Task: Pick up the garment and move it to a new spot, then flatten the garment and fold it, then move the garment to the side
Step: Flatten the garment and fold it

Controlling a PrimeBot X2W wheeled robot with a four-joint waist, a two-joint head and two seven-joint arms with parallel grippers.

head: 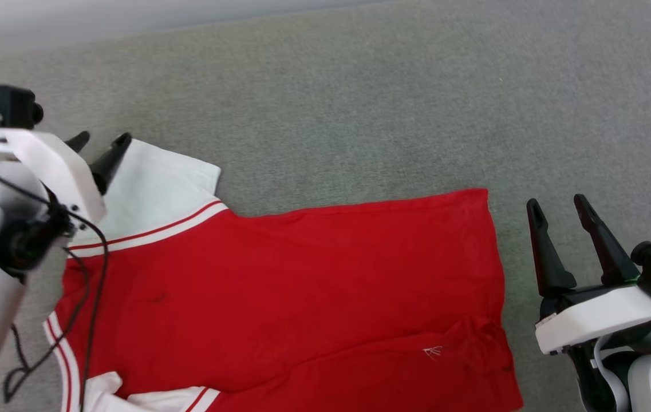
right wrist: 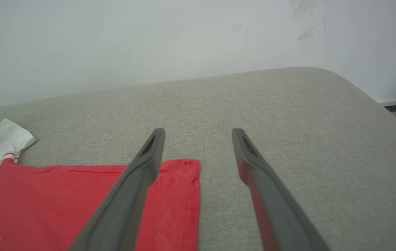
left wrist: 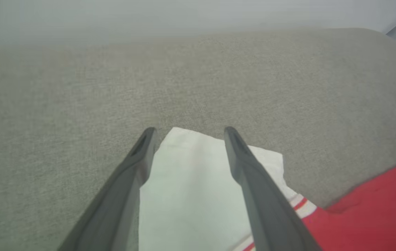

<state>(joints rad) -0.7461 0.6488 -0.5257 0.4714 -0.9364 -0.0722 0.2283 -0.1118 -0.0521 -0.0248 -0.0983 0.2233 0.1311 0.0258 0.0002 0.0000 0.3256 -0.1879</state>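
Left gripper (head: 102, 140), fingers parted and empty, over the garment (head: 279, 286), spread flat on grey upholstery (head: 359, 103); right gripper (head: 558, 204), likewise parted and empty, just beside its hem. Left wrist view: white sleeve (left wrist: 191, 188) between the fingers. Right wrist view: hem corner (right wrist: 184, 181) beside one finger.
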